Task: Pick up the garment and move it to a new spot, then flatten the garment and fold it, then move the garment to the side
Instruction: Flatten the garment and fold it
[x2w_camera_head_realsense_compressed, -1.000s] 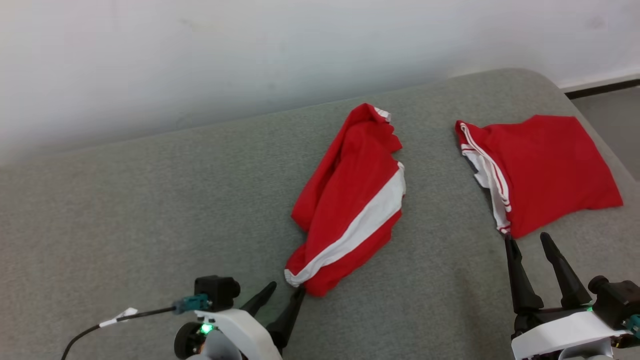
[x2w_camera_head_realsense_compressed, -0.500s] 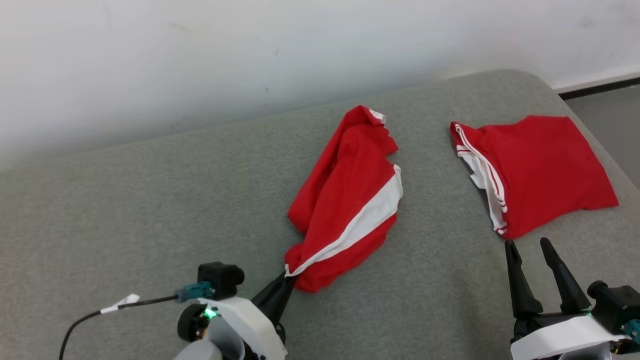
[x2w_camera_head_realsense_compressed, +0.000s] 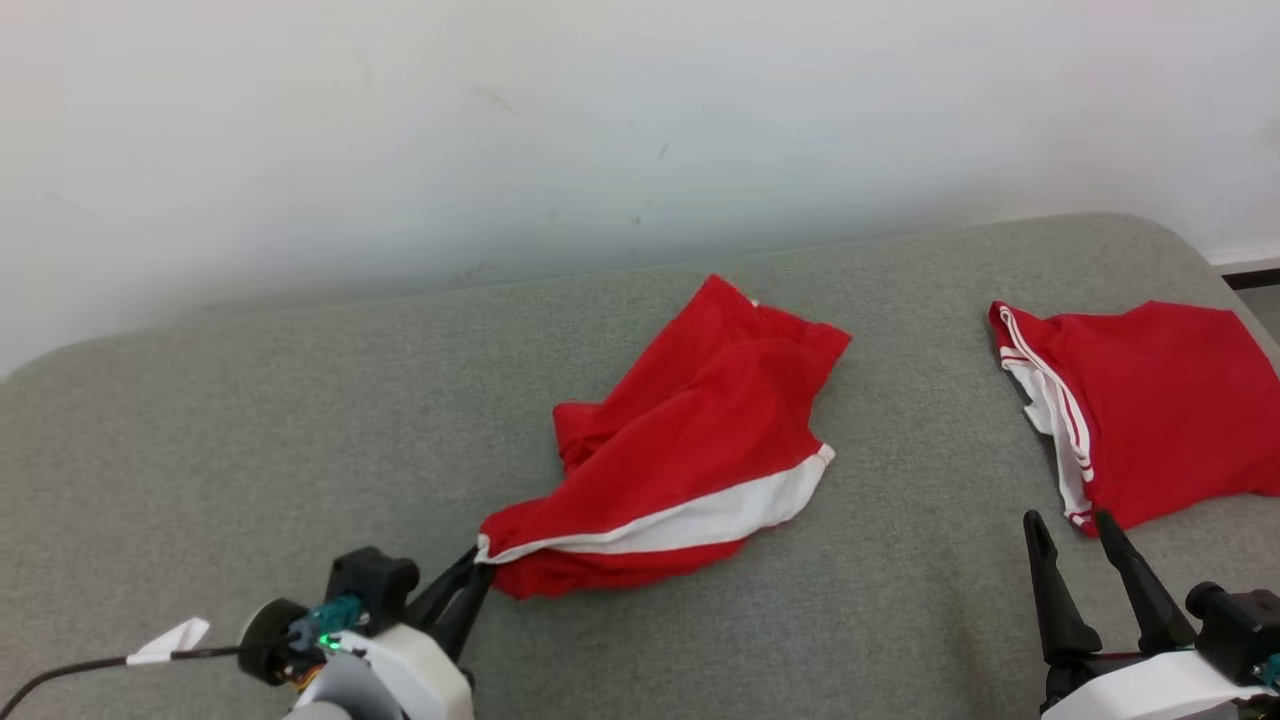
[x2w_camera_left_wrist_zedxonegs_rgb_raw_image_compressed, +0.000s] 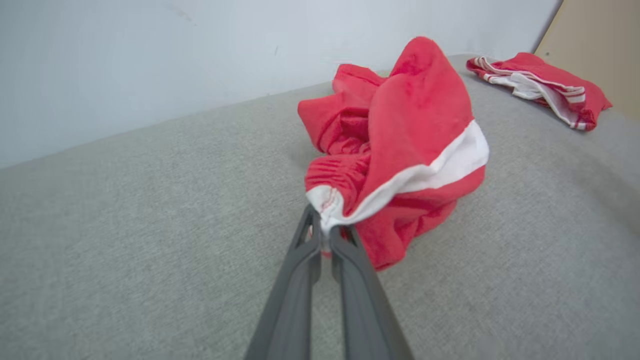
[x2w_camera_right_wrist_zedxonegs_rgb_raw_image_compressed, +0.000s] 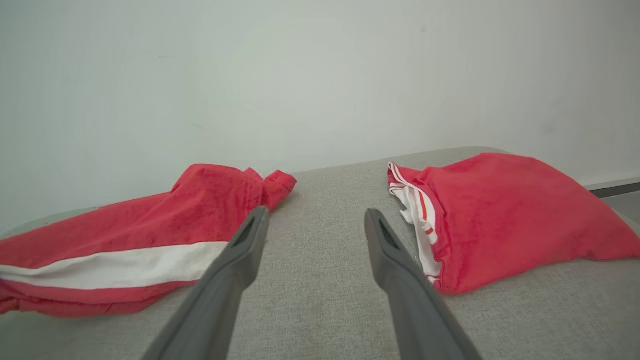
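Over grey cushion (x2w_camera_right_wrist_zedxonegs_rgb_raw_image_compressed: 320, 300), right gripper (x2w_camera_right_wrist_zedxonegs_rgb_raw_image_compressed: 316, 215) spread wide; white-banded garment (x2w_camera_right_wrist_zedxonegs_rgb_raw_image_compressed: 150, 235) left, second red garment (x2w_camera_right_wrist_zedxonegs_rgb_raw_image_compressed: 505, 215) right

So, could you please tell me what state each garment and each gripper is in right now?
middle garment: crumpled, lying on the grey cushion, near corner pinched.
right-hand garment: folded flat, lying free.
left gripper: shut on the middle garment's white-edged corner.
right gripper: open, holding nothing.

Head view high, looking down; wrist views low over cushion (x2w_camera_left_wrist_zedxonegs_rgb_raw_image_compressed: 125, 225) — all share garment (x2w_camera_head_realsense_compressed: 680, 450).
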